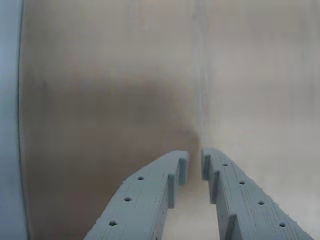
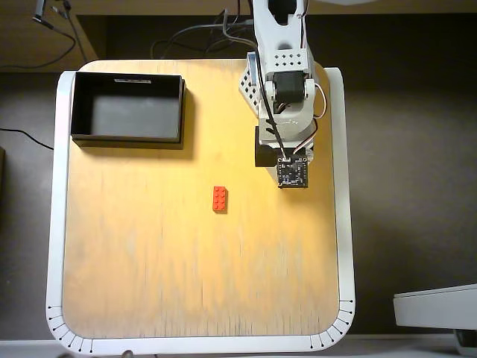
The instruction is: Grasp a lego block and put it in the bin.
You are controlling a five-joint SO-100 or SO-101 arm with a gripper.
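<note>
In the overhead view the red lego block [image 2: 220, 198] lies flat on the wooden tabletop near its middle. The black bin [image 2: 127, 139] stands open and empty at the table's back left corner. The arm [image 2: 287, 104] reaches in from the back edge, its wrist board to the right of the block and a little behind it; the fingers are hidden beneath it. In the wrist view my gripper [image 1: 195, 161] points at bare wood, its two grey fingers nearly together with nothing between them. Neither block nor bin shows in the wrist view.
The wooden table has a white raised rim [image 2: 54, 224], which also shows as a pale strip [image 1: 9, 125] at the left of the wrist view. Cables [image 2: 186, 41] run behind the table. A white object [image 2: 436, 306] sits off the table at lower right.
</note>
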